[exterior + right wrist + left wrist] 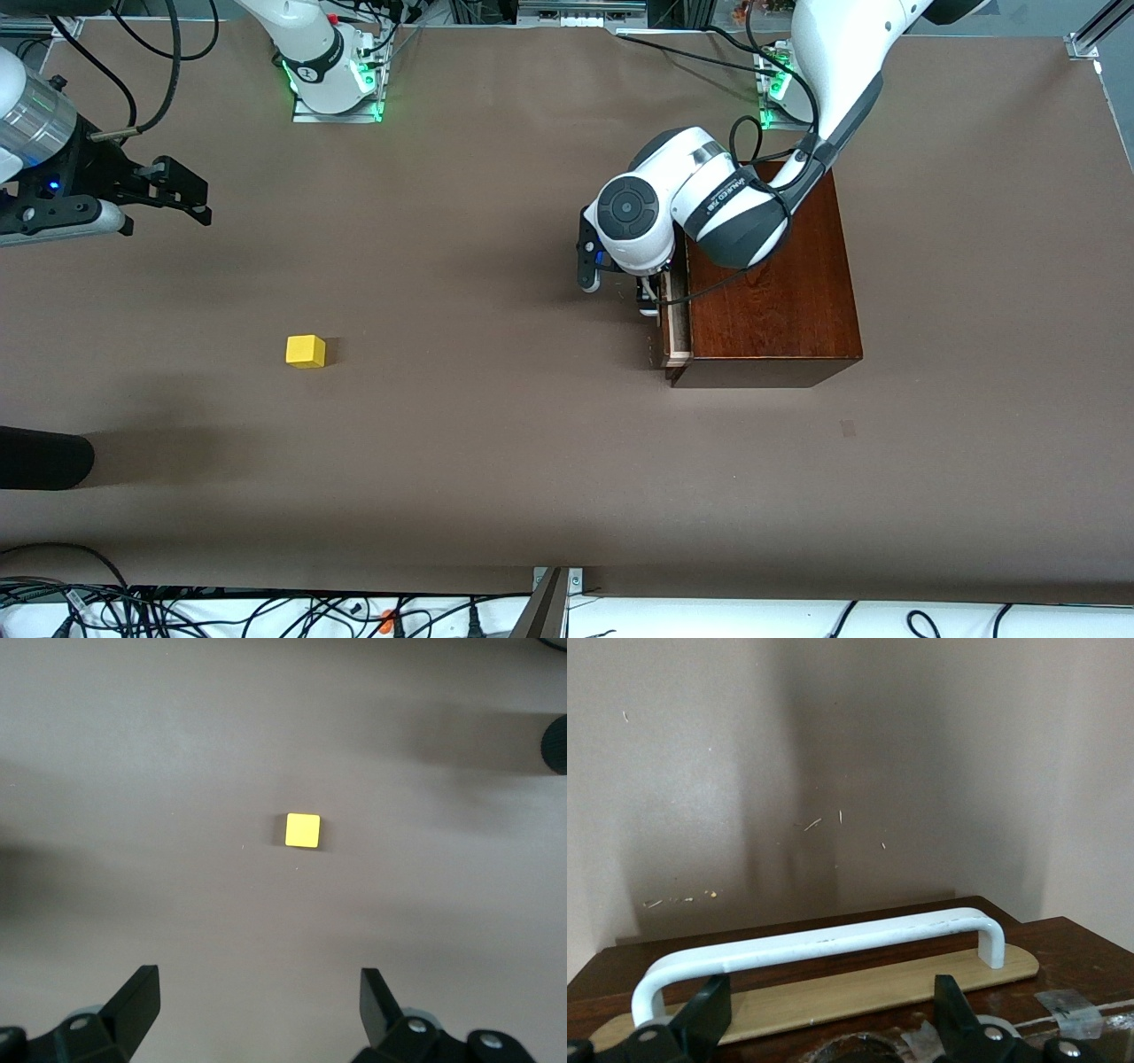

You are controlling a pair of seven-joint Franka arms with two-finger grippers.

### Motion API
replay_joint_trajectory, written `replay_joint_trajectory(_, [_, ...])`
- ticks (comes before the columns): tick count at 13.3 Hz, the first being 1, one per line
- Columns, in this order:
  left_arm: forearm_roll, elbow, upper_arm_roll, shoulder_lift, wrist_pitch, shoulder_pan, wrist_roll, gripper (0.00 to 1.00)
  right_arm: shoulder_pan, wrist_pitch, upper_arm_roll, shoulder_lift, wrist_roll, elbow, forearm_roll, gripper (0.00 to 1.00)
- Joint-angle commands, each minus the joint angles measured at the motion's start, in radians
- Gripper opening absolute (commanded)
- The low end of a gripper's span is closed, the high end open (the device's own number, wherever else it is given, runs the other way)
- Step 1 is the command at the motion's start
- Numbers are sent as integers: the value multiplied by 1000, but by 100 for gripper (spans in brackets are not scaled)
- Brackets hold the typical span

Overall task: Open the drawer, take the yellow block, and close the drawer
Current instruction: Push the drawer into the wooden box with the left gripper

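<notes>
Front view, step: closing; small bright yellow block (306, 351) lies out on table, dark-brown drawer (677, 319) slightly open.
Left gripper (620, 292): spread wide at white loop handle (819, 946); should push.
Right gripper (182, 197): wide, empty, waits near right arm's edge.

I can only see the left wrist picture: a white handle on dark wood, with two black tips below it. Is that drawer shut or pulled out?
Observer: It is out a little. From the front, a pale strip of the drawer shows between its dark front and the box. The open left tool is at that front.
Visitor: Where is the yellow block?
Observer: The yellow block lies on the table, toward the right arm's end, well apart from the box.
Visitor: And the other arm?
Observer: The right tool hangs open over the table, holding nothing.
</notes>
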Motion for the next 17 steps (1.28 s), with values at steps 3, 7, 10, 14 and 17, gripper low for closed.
replay_joint_trajectory(3, [85,-48,29,-22,4,37,14,100,2,-27,-3,26,5,38,14,100])
replay_joint_trajectory(7, [103,-48,31,-21,11,41,14,100,0,-53,-10,32,-2,59,10,100])
replay_joint_trajectory(10, [116,-48,31,-22,10,49,16,100,0,-54,-10,32,2,77,10,100])
replay_joint_trajectory(14, [120,-47,29,-24,10,63,25,100,0,-65,-12,29,8,76,1,100])
replay_joint_trajectory(17, [122,-47,31,-28,4,63,26,100,-10,-57,-13,38,4,77,-10,100])
